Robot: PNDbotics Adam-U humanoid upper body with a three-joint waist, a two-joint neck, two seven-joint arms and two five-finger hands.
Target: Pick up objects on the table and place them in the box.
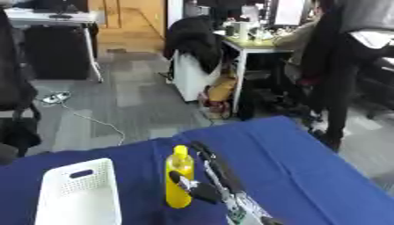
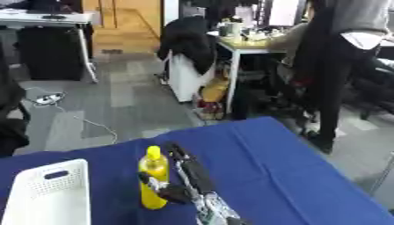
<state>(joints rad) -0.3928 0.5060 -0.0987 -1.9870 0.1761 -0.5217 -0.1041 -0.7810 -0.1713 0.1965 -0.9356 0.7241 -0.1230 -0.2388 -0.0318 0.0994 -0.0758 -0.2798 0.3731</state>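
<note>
Near centre on blue tablecloth [image 1: 292, 167]: right hand [image 1: 202, 190] open beside yellow plastic bottle [image 1: 178, 178], right of white perforated plastic box [image 1: 77, 193].

Grey carpet floor [image 1: 138, 88] w/ white cable [image 1: 92, 121], white desk [image 1: 250, 48], wood door [image 1: 127, 17] at back.

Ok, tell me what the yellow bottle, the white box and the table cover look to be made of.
Yellow bottle: likely plastic, smooth with a slight sheen, uniformly coloured with a matching cap. The right hand has its fingers open beside it.
White box: looks like moulded plastic, matte, with perforated walls and a cut-out handle slot.
Table cover: appears to be blue cloth, matte, with soft creases.
</note>
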